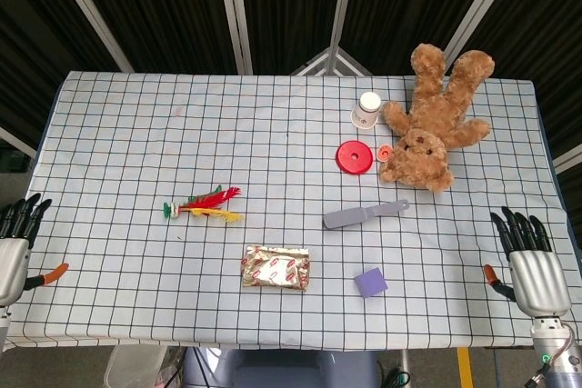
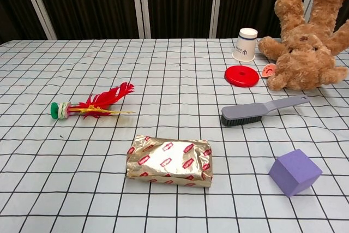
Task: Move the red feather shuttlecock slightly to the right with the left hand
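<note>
The red feather shuttlecock [image 1: 202, 206] lies flat on the checked tablecloth, left of centre, its green base to the left and red and yellow feathers fanning right; the chest view shows the shuttlecock [image 2: 90, 105] at mid-left. My left hand [image 1: 15, 244] hangs at the table's left edge, well left of and below the shuttlecock, fingers spread and holding nothing. My right hand [image 1: 529, 263] sits at the right edge, fingers apart and empty. Neither hand appears in the chest view.
A foil-wrapped packet [image 1: 275, 267] lies in front of the shuttlecock. A grey brush [image 1: 364, 214], a purple cube [image 1: 370, 282], a red disc [image 1: 355, 157], a white paper cup [image 1: 366, 110] and a brown teddy bear [image 1: 435, 124] occupy the right half.
</note>
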Tool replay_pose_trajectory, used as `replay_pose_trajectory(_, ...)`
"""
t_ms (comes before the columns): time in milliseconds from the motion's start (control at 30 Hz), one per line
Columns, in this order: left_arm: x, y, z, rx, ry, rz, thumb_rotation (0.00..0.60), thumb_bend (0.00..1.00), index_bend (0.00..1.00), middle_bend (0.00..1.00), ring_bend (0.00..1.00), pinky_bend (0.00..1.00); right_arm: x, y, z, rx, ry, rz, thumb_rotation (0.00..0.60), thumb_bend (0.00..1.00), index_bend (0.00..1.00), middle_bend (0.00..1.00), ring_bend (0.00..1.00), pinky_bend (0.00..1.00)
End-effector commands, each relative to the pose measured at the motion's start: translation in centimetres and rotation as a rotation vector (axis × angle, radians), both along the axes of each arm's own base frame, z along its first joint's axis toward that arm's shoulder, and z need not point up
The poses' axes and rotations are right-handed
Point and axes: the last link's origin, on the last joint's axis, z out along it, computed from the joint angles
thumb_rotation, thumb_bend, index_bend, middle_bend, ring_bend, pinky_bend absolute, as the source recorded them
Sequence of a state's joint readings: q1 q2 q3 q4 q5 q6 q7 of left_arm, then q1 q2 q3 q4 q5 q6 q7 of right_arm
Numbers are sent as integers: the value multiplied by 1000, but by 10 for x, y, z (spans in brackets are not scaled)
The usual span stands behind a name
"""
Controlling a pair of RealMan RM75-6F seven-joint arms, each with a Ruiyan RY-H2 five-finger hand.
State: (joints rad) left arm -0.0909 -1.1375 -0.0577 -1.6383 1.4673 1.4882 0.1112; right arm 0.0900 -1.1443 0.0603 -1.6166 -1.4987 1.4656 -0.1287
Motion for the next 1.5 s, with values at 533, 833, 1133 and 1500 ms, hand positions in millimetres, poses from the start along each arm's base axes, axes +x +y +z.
replay_pose_trajectory(533,86,64,-54,-124,65,-133,600,229,351,0,0,7,3,4,0,10,-36,9,600,381,0,0,0,0)
replay_pose_trajectory(833,137,88,-127,-191,148,-182,600,325,427,0,0,13,3,5,3,12,-75,13,600,381,0,0,0,0)
replay_pose_trajectory(1133,175,105,-175,-178,193,-229,600,336,480,0,0,13,2,4,6,5,-111,4,600,382,0,0,0,0)
replay_pose_trajectory(1500,187,122,-215,-192,271,-218,600,340,476,0,0,13,2,6,9,-7,-147,-2,600,381,0,0,0,0)
